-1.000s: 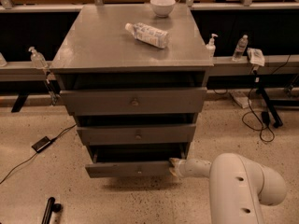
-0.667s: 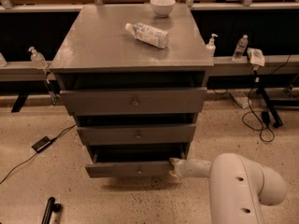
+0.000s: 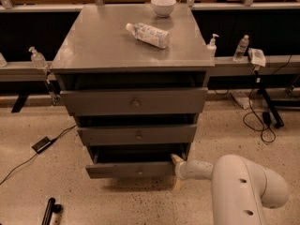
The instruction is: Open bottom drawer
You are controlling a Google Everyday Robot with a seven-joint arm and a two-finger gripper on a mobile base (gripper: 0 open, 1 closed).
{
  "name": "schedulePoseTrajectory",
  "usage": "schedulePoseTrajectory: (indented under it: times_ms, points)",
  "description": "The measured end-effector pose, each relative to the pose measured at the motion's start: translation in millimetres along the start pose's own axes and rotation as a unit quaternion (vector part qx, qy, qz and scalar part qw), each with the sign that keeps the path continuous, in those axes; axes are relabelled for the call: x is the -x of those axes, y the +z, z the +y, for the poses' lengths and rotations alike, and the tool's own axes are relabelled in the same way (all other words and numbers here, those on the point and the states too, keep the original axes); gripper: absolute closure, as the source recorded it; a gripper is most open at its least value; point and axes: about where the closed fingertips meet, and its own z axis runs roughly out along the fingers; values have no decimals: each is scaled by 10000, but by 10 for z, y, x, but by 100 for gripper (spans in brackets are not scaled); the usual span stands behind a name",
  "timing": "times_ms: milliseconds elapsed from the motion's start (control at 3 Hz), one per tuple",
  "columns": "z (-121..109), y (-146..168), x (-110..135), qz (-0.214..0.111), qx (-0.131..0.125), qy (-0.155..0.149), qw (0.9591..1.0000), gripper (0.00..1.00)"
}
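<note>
Jaws at bottom drawer, right end.

One camera looks steeply down from in front of the desk, facing its front from nearby, the claw low in frame beside the bottom drawer.

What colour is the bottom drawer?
The bottom drawer is grey, in the camera view; the gripper is at its right end.
</note>
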Motion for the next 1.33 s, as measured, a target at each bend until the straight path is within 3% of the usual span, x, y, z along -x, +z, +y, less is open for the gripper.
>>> schedulePoseTrajectory:
  times_ms: [667,1000,1333]
  points:
    - [-64,-193,60,-131,-35,36,9999,0]
    - [-116,-395,123,-262,15,119,9996,21]
    - [-185,-552,238,-465,9,82,9989,52]
